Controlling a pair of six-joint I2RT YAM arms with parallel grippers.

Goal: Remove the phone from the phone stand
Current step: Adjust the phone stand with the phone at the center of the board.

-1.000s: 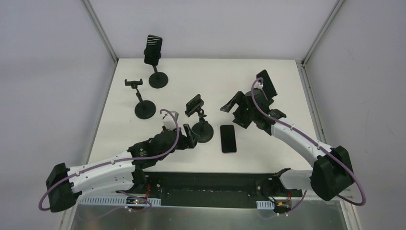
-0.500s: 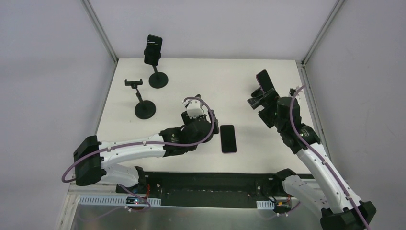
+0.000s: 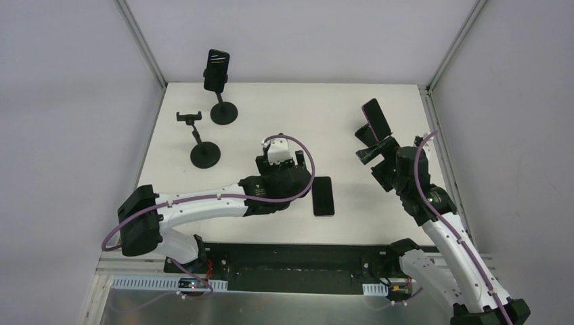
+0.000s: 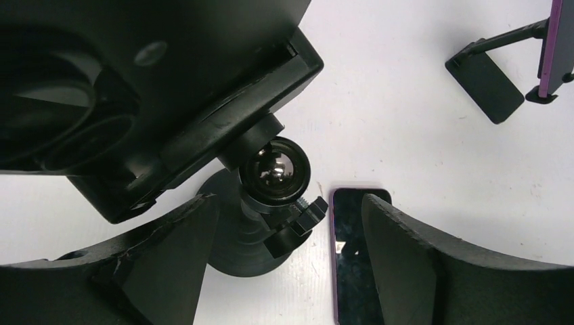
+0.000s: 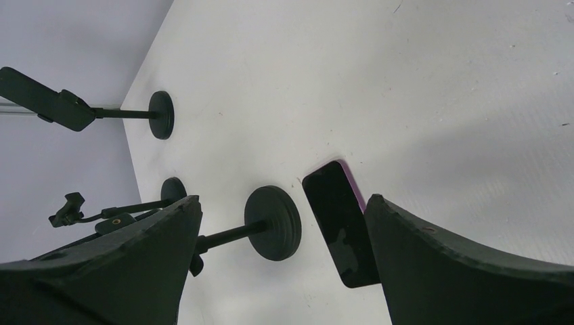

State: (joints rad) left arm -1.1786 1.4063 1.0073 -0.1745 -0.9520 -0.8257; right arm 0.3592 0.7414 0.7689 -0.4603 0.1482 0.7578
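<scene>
A dark phone [image 3: 323, 196] with a purple edge lies flat on the white table, also seen in the left wrist view [image 4: 350, 254] and the right wrist view [image 5: 338, 227]. The black phone stand [image 4: 276, 169] stands just left of it, its clamp [image 4: 203, 101] holding a dark phone. My left gripper [image 4: 290, 203] is open, its fingers on either side of the stand's ball joint without touching it. In the top view the left gripper [image 3: 291, 172] hides that stand. My right gripper [image 3: 372, 150] hangs open and empty, well to the right of the phone.
A second stand [image 3: 224, 113] at the back left holds a phone [image 3: 216, 70]. An empty stand [image 3: 204, 154] is beside it. At the right edge another phone [image 3: 376, 116] sits on a stand, just behind my right gripper.
My left arm has swung right, from beside the central stand to directly over it, and its jaws have widened a little. My right arm has pulled back to the right, toward the right-hand phone.
</scene>
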